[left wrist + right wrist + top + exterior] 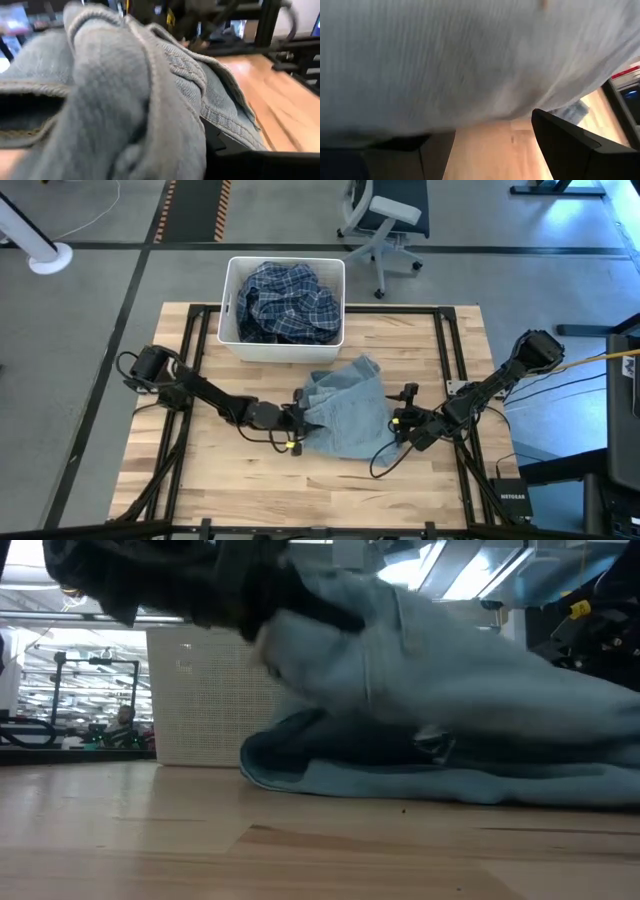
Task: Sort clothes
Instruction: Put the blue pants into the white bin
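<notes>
A light blue denim piece (345, 410) lies in the middle of the table, and its lower folds (430, 780) rest on the wood. My left gripper (298, 418) is at its left edge, shut on it, and the cloth is raised there. My right gripper (402, 421) is low at its right edge. Its fingers (570, 145) stand apart, with the cloth spread just beyond them. A navy-white plaid shirt (288, 302) lies bunched inside the white bin (232, 340). The other small clothes are out of view. My left gripper holds the denim piece by its left edge (300, 615), coming level from the table's left. The bunched cloth (125, 100) is pinched between the fingers. That edge is lifted, and the rest slopes down onto the table. I cannot tell whether my right gripper touches the denim (470, 60).
The white bin stands at the table's far edge, just behind the denim. Black frame rails (445, 350) run along the table's left and right sides. Bare wood (230, 480) lies toward the near edge. An office chair (385, 220) stands beyond the table.
</notes>
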